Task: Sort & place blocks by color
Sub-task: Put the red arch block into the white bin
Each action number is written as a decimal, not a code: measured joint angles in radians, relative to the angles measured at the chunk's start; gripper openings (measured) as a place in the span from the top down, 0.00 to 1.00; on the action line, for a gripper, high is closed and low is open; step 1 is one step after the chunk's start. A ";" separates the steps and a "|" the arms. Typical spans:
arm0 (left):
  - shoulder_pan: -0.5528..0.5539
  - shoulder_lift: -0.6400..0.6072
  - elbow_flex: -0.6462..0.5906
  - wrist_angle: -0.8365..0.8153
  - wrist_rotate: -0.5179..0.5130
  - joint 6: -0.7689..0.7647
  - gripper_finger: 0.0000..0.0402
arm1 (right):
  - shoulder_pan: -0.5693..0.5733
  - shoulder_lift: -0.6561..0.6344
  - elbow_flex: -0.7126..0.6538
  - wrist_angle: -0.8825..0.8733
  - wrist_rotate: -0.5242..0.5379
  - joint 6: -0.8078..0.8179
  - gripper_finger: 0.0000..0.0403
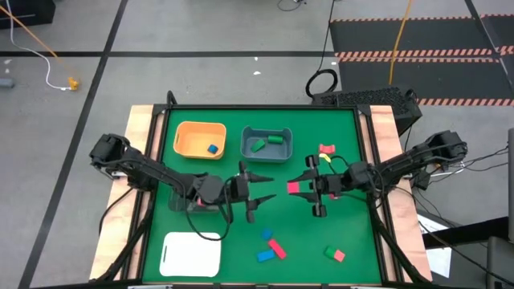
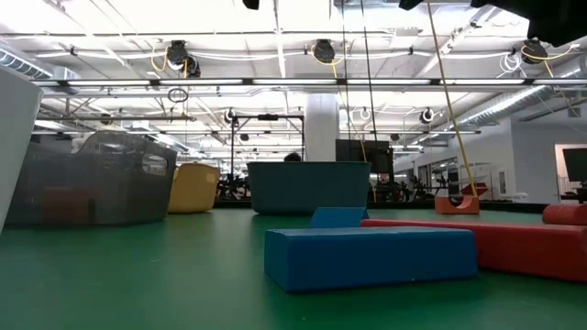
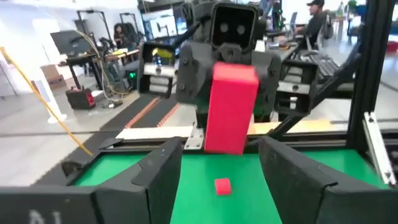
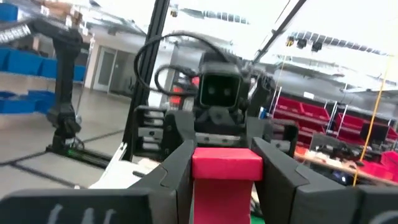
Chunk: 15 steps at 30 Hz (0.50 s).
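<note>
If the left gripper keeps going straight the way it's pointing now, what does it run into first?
Most likely the red block held in the right gripper, which faces the open left gripper head-on across the table's middle. The gap between them looks free, though depth is hard to judge.

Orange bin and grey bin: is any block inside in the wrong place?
Nothing stands out. The orange bin holds one blue block; the grey bin holds only green blocks. No colours are mixed.

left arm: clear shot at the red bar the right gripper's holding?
Probably yes. The left gripper is open and faces the red bar held out by the right gripper above mid-table. Only open air shows between them in the high view.
</note>
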 joint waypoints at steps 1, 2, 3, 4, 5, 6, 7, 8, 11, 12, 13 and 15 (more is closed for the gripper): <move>0.007 0.000 0.000 -0.004 0.001 -0.023 0.45 | 0.000 0.000 0.000 0.009 -0.013 -0.001 0.72; 0.015 0.000 0.000 -0.008 0.000 -0.045 0.44 | 0.000 -0.001 0.000 0.015 -0.022 -0.002 0.72; 0.021 0.001 0.000 -0.010 0.000 -0.057 0.43 | 0.000 0.000 0.000 0.021 -0.022 -0.003 0.72; 0.027 0.001 0.000 -0.009 -0.002 -0.062 0.43 | 0.000 0.000 0.000 0.024 -0.023 -0.006 0.72; 0.031 0.001 0.000 -0.007 -0.005 -0.063 0.42 | 0.000 0.000 0.000 0.028 -0.023 -0.010 0.72; 0.032 0.001 0.000 -0.004 -0.004 -0.062 0.42 | -0.003 0.000 0.000 0.032 -0.023 -0.014 0.72; 0.032 0.001 0.000 -0.005 -0.004 -0.060 0.42 | -0.005 0.000 0.000 0.034 -0.023 -0.015 0.72; 0.031 0.001 0.000 -0.006 -0.003 -0.058 0.42 | -0.006 0.000 0.000 0.038 -0.022 -0.016 0.72; 0.032 0.001 0.000 -0.003 -0.002 -0.036 0.42 | -0.006 0.000 0.000 0.057 -0.023 -0.019 0.72; 0.032 0.001 0.000 -0.001 -0.002 -0.025 0.42 | -0.006 0.000 0.000 0.065 -0.023 -0.021 0.72; 0.032 0.001 0.000 0.004 -0.002 -0.012 0.42 | -0.006 0.000 0.000 0.070 -0.023 -0.021 0.72; 0.033 0.019 0.000 0.044 -0.003 0.012 0.42 | -0.006 0.000 0.000 0.084 -0.023 -0.021 0.72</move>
